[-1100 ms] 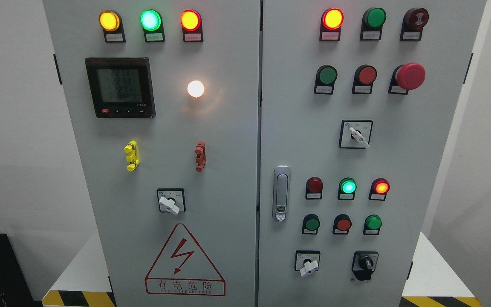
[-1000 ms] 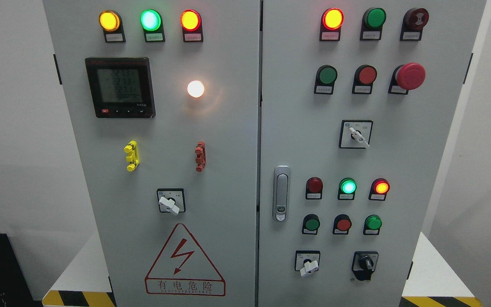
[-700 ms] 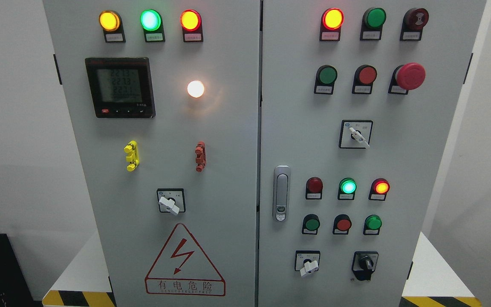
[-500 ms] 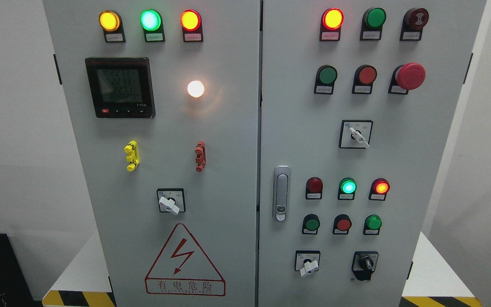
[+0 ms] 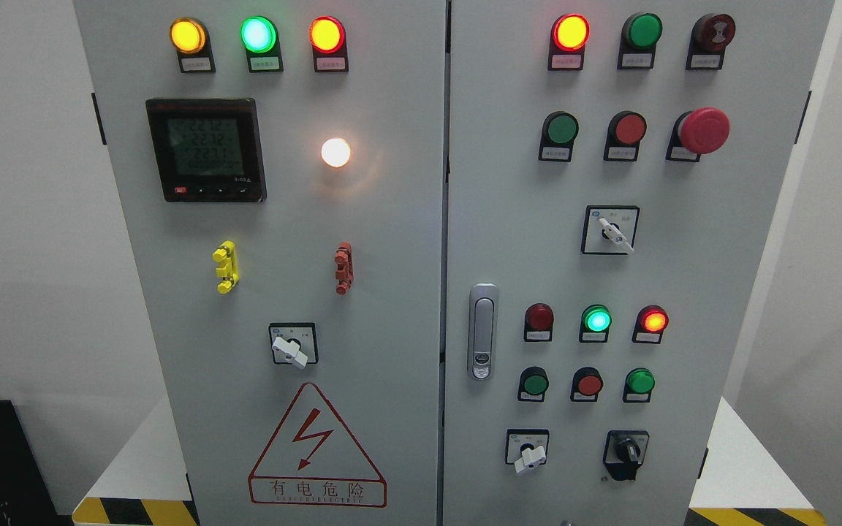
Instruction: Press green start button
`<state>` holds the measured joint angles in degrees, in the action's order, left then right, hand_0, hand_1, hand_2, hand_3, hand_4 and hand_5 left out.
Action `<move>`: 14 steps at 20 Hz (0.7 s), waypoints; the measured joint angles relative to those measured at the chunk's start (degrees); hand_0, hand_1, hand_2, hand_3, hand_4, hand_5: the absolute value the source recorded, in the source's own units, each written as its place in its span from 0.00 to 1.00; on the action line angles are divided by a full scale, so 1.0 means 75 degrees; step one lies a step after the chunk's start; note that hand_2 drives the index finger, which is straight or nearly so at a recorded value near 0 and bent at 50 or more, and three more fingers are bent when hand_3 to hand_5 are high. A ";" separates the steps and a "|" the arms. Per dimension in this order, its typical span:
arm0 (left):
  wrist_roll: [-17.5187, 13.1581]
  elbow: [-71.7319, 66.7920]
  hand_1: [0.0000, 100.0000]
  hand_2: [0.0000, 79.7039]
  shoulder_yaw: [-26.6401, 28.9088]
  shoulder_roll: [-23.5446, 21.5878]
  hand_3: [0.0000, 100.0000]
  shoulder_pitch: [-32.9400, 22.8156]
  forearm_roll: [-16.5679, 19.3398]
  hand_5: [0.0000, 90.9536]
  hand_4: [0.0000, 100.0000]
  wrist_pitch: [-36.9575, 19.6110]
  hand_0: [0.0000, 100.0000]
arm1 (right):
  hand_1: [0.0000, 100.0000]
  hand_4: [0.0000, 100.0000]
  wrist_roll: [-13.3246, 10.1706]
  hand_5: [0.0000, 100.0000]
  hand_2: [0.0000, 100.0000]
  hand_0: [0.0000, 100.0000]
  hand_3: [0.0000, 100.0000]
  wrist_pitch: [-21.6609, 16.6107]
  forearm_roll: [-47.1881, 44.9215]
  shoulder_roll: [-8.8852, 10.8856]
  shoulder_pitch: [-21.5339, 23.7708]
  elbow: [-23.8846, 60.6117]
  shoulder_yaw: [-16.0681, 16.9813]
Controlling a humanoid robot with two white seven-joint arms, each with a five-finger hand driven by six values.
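Note:
A grey electrical cabinet [image 5: 392, 241] with two doors fills the head view. The right door carries several green buttons: one in the upper row [image 5: 561, 129], one at the lower left [image 5: 535, 382] and one at the lower right [image 5: 640, 381]. A green lamp [image 5: 597, 320] glows above them, and an unlit green one [image 5: 643, 31] sits at the top. I cannot tell which one is the start button. Only the tip of one of my hands is in view, at the bottom edge.
Red buttons [image 5: 629, 128] [image 5: 589, 383], a red mushroom stop button [image 5: 704, 131], rotary switches [image 5: 615, 234] [image 5: 528, 456] [image 5: 626, 453] and a door handle [image 5: 482, 330] share the right door. The left door holds a meter [image 5: 205, 148], lamps and a warning sign [image 5: 316, 453].
Only the meter digits flicker. A fingertip has just come in at the bottom edge; nothing else has moved.

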<state>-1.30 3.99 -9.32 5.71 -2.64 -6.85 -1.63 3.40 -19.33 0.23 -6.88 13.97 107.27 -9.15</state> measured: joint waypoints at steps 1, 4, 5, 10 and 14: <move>0.0000 0.0000 0.56 0.00 0.0000 0.0000 0.00 0.0000 0.0000 0.00 0.00 0.0000 0.12 | 0.12 0.01 -0.0017 0.00 0.00 0.07 0.01 -0.0044 0.0143 -0.0001 -0.0073 -0.0005 0.0023; 0.0000 0.0000 0.56 0.00 0.0000 0.0000 0.00 0.0000 0.0000 0.00 0.00 0.0000 0.12 | 0.14 0.13 -0.0094 0.00 0.00 0.07 0.11 -0.0127 0.0582 -0.0006 -0.0347 -0.0053 0.0100; 0.0000 0.0000 0.56 0.00 0.0000 0.0000 0.00 0.0000 0.0000 0.00 0.00 0.0000 0.12 | 0.15 0.13 -0.0186 0.00 0.00 0.07 0.11 -0.0160 0.0743 -0.0009 -0.0461 -0.0082 0.0131; 0.0000 -0.0001 0.56 0.00 0.0000 0.0000 0.00 0.0000 0.0000 0.00 0.00 0.0000 0.12 | 0.19 0.22 -0.0427 0.09 0.00 0.09 0.23 -0.0374 0.1802 -0.0023 -0.0977 -0.0253 0.0302; 0.0000 0.0000 0.56 0.00 0.0000 0.0000 0.00 0.0000 0.0000 0.00 0.00 0.0000 0.12 | 0.22 0.34 -0.0507 0.25 0.00 0.10 0.33 -0.0425 0.2641 -0.0036 -0.1236 -0.0355 0.0434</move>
<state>-1.30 3.99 -9.32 5.71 -2.64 -6.86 -1.63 -0.40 -22.52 20.03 -7.15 4.71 104.60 -5.90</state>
